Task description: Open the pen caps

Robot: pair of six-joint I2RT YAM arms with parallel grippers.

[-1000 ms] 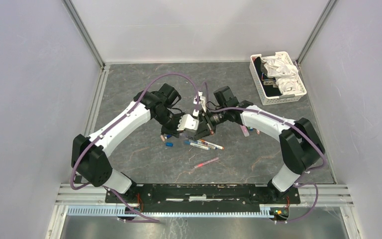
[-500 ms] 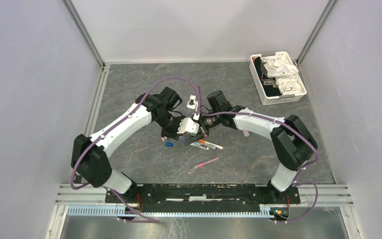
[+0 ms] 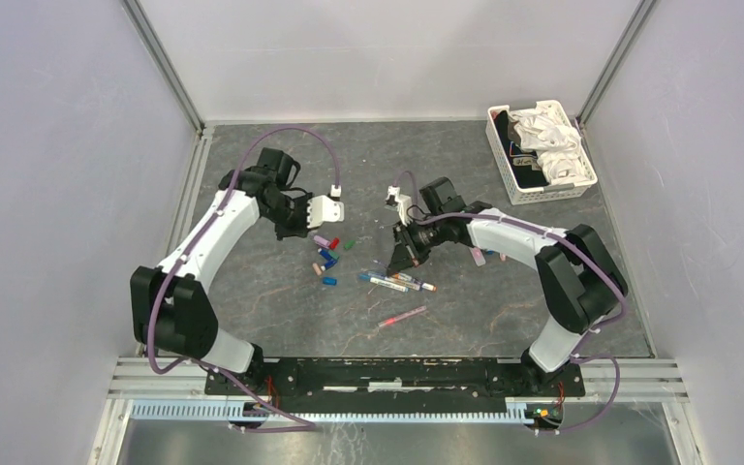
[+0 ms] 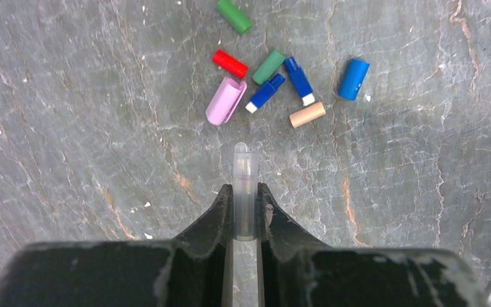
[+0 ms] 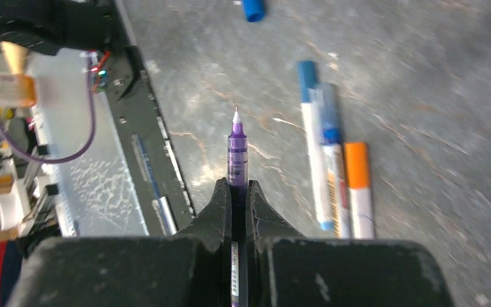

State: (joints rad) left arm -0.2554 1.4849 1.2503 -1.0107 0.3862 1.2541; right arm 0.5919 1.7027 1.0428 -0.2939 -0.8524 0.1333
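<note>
Grey tabletop [image 3: 252, 291], basket [image 3: 554, 194] of white wads [image 3: 552, 136]

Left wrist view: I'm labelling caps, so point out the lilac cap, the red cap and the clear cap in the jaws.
Stubby lilac plastic cap [image 4: 225, 100], left wrist view, mid-body.
Red plastic cap [image 4: 230, 64], left wrist view, mid-body.
Clear plastic cap [image 4: 244, 167], left wrist view, exposed front half.

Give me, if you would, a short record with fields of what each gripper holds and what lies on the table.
left gripper: shut on a pale cap
right gripper: shut on a purple pen, tip bare
loose caps: clustered on the table ahead of the left gripper; pink, red, green, blue, tan
other pens: lying side by side on the table
basket: far right corner, holding white cloth
</note>
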